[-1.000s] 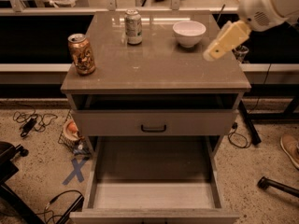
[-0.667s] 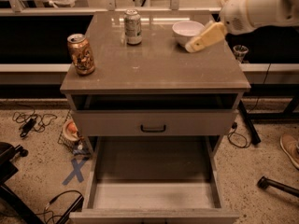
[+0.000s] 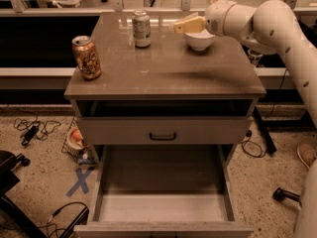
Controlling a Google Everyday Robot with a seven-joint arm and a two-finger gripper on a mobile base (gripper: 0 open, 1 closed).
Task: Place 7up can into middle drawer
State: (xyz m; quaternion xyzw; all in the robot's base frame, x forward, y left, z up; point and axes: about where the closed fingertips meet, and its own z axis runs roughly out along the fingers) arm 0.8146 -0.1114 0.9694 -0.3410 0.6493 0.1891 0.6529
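The 7up can [image 3: 141,29] stands upright at the back of the cabinet top [image 3: 163,76], left of a white bowl [image 3: 199,40]. My gripper [image 3: 178,28] hovers over the bowl's left rim and points left at the can, about a can's width to its right, holding nothing. The white arm [image 3: 267,21] reaches in from the right. The middle drawer [image 3: 161,207] is pulled out wide below, its pale floor bare.
An orange-brown patterned can [image 3: 86,57] stands at the left edge of the top. A closed drawer front with a small black handle [image 3: 162,136] sits above the open drawer. Cables [image 3: 32,129] and a blue tape cross [image 3: 79,181] lie on the floor at left.
My gripper has swung left, from beside the cabinet's right edge to above the bowl, close to the 7up can. Cans, bowl and drawer have not moved.
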